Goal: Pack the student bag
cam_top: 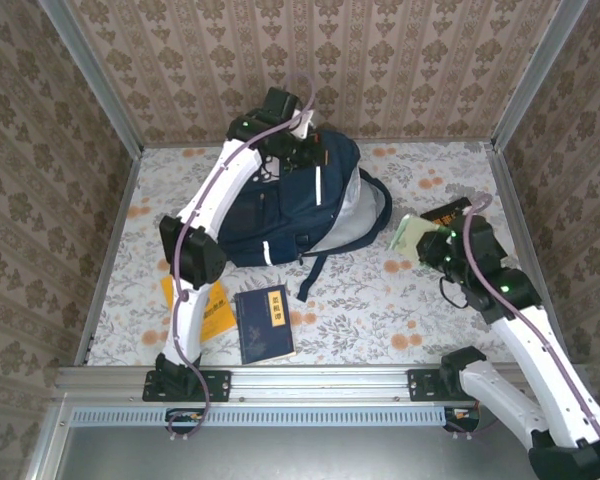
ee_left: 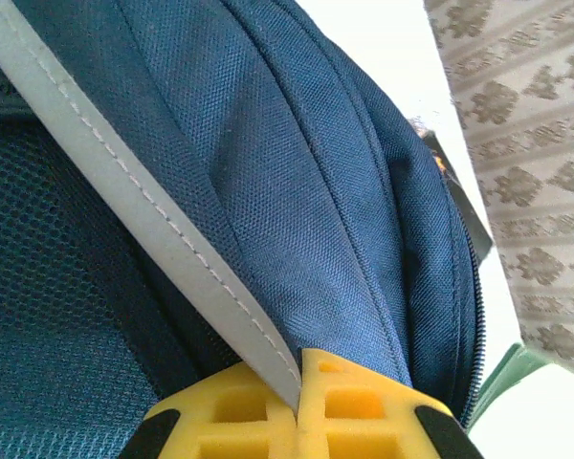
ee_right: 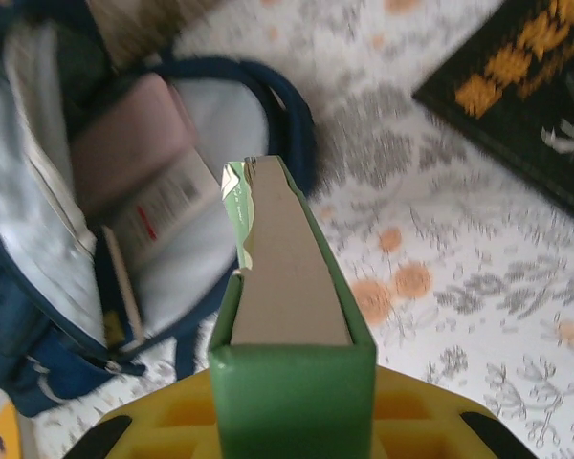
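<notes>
Right fingers (ee_right: 392, 413) pinch green book (ee_right: 289, 277), long axis aimed upper left at student bag (ee_right: 29, 287) mouth, right arm nearer. Left fingers (ee_left: 316, 387) pinch bag's white stripe (ee_left: 153, 220).

2 arms, wht links (cam_top: 208, 195), blk joints (cam_top: 193, 255), purple cables (cam_top: 280, 127), green LEDs (cam_top: 243, 125), yellow tool fingers (ee_left: 220, 421)

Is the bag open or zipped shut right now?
Open. The bag gapes, pale lining exposed, with a pinkish item and a labelled packet inside.
</notes>
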Controlling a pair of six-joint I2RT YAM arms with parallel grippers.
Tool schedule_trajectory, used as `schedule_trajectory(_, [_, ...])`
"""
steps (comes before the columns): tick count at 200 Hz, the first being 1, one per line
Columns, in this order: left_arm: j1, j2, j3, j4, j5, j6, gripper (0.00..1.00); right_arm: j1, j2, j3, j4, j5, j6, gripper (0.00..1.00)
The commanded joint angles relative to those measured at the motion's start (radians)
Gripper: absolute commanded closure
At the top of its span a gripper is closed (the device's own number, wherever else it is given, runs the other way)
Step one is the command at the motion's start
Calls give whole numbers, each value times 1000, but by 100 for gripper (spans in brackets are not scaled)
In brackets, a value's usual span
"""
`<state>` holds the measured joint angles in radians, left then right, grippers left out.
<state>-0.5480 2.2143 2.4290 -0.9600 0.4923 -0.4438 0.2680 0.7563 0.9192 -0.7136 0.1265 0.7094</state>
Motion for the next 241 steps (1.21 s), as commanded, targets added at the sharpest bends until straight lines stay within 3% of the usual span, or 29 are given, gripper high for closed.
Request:
schedule_trajectory(1, [-1,-137,29,83,144,86,100,-4,-39,90,-26,102,-49,100])
schedule_trajectory(36, [0,-183,-8,112,237,91,100,-12,-8,135,48,38,-79,100])
schedule_trajectory(64, [5,-206,-31,138,294,94,100,-64,96,105,169,-188,-9,100])
schedule_trajectory(103, [20,-235,-69,181,369,91,100,-125,305,62,475,-548,78,100])
schedule_trajectory(164, [31,-244,-106,227,432,69,100,-115,586,53,785,-868,210,100])
schedule_trajectory(193, [36,-237,-108,253,449,46,100,-75,704,83,816,-877,223,100])
schedule_trajectory(241, [39,-220,-105,270,455,30,100,50,929,286,626,-771,158,95])
